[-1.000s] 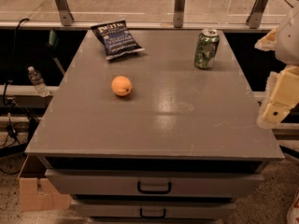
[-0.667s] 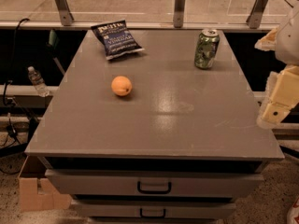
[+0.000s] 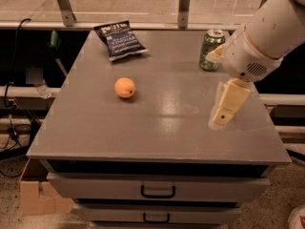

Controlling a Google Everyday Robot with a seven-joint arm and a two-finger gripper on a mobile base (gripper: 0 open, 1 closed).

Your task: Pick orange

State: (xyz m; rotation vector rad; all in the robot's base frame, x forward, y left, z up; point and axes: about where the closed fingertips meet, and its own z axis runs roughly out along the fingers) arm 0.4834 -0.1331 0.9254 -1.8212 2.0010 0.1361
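The orange (image 3: 125,88) is a small round fruit lying on the grey table top (image 3: 143,132), left of centre. My gripper (image 3: 223,112) hangs from the white arm (image 3: 267,32) over the right side of the table, well to the right of the orange and a little nearer the front edge. It is not touching the orange and holds nothing that I can see.
A green soda can (image 3: 210,50) stands at the back right, just behind the arm. A dark blue chip bag (image 3: 120,39) lies at the back left. Drawers with handles (image 3: 158,191) are below the top. A cardboard box (image 3: 35,197) sits on the floor at left.
The arm has swung left from the table's right edge to over its right side, and the gripper is closer to the orange. The orange, can and bag have not moved on the table.
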